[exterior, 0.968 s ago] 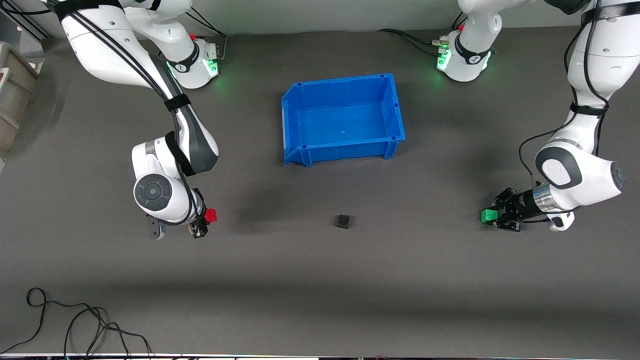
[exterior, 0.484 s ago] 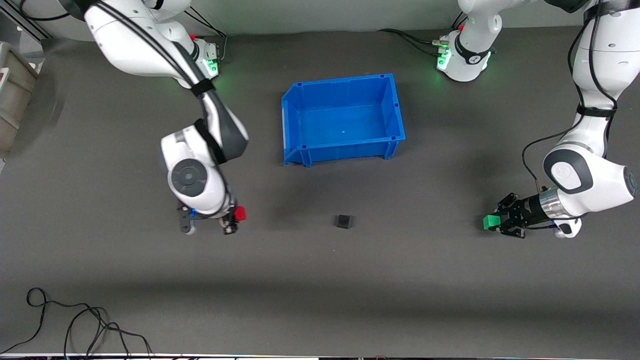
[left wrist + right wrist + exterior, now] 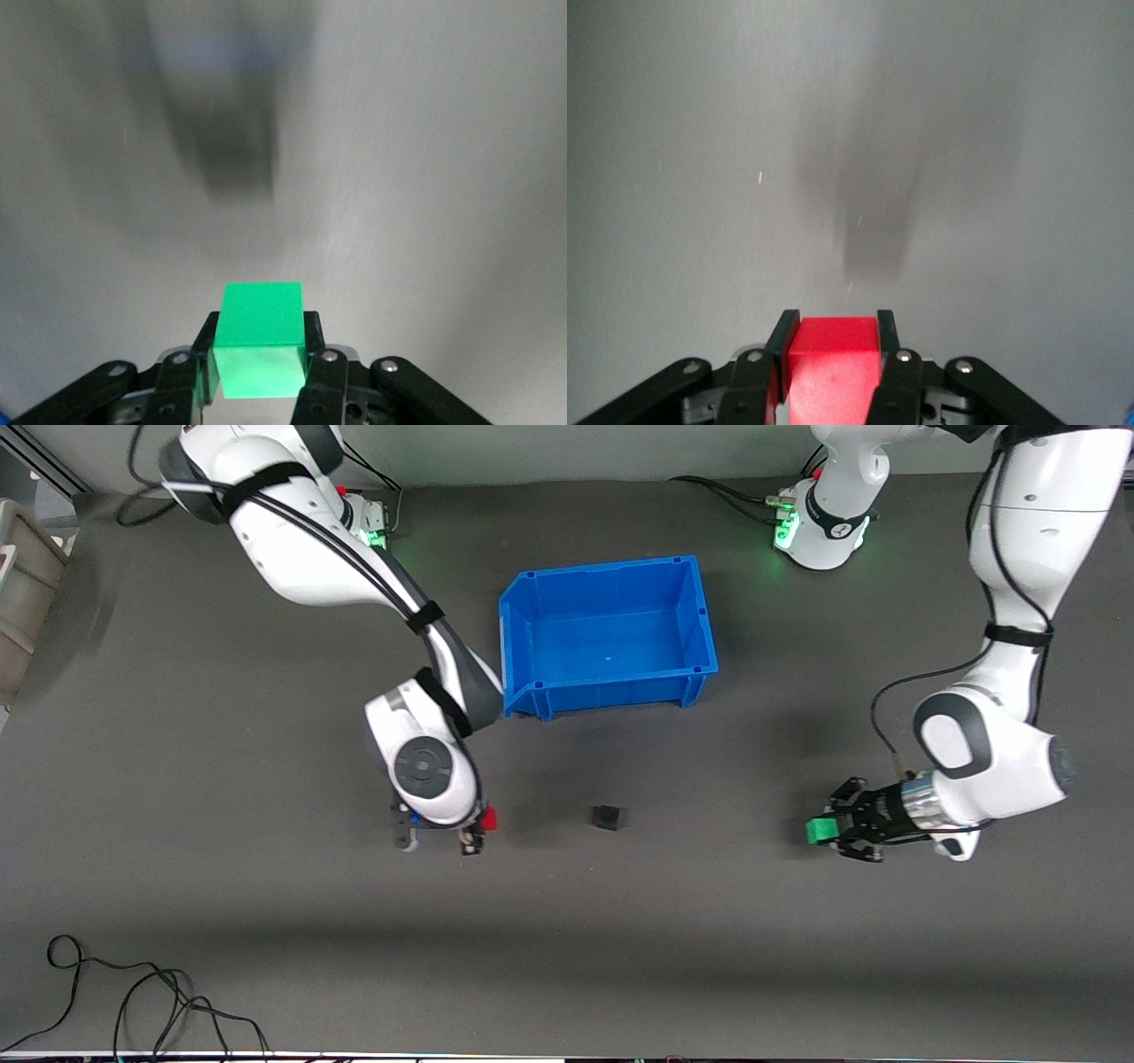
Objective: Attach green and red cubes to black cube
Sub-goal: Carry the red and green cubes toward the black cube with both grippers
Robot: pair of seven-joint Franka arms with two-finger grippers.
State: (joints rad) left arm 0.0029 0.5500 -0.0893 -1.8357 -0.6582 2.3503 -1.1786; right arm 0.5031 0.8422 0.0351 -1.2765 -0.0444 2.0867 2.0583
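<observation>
A small black cube (image 3: 609, 817) sits on the dark table, nearer to the front camera than the blue bin. My right gripper (image 3: 483, 824) is shut on a red cube (image 3: 488, 819), held over the table toward the right arm's end from the black cube. The red cube (image 3: 831, 363) fills the jaws in the right wrist view. My left gripper (image 3: 826, 831) is shut on a green cube (image 3: 818, 831), held over the table toward the left arm's end. The green cube (image 3: 260, 336) shows clamped in the left wrist view. The black cube is out of both wrist views.
An empty blue bin (image 3: 700, 615) stands at the table's middle, farther from the front camera than the black cube. A black cable (image 3: 133, 1001) lies at the near edge toward the right arm's end. A beige container (image 3: 22, 593) sits at the table's edge.
My right gripper has carried the red cube a long way toward the black cube. My left gripper has carried the green cube a short way toward it. The black cube has not moved.
</observation>
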